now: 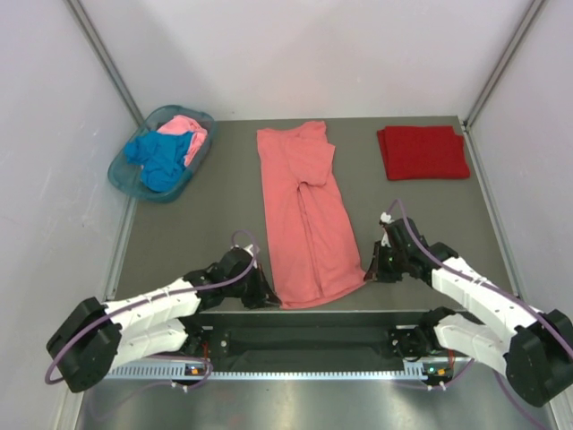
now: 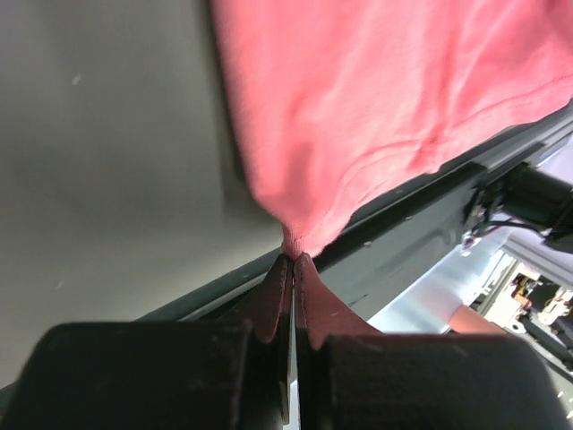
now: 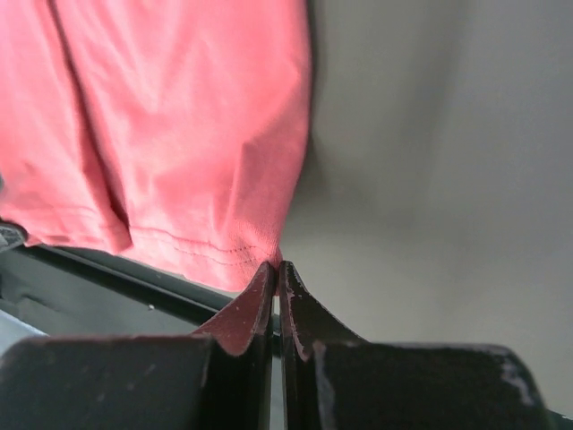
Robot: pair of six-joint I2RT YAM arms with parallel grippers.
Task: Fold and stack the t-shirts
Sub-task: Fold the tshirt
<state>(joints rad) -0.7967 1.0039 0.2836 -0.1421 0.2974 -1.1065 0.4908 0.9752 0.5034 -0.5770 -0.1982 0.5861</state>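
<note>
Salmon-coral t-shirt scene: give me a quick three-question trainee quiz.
1. True or false: the folded dark red cotton t-shirt lies inside the translucent teal plastic basket.
2. Which end effector pinches the near hem of the salmon-coral cotton t-shirt? A left, B right, C both.
3. Which shirt colours are in the basket?
Key: 1 false. 2 C: left end effector and right end effector are both shut on it. 3 bright blue t-shirt and light pink t-shirt.

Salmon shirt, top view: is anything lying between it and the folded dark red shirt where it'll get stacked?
Nothing visible. Only bare table separates the salmon shirt from the dark red shirt at the far right; the basket sits on the opposite side.
</note>
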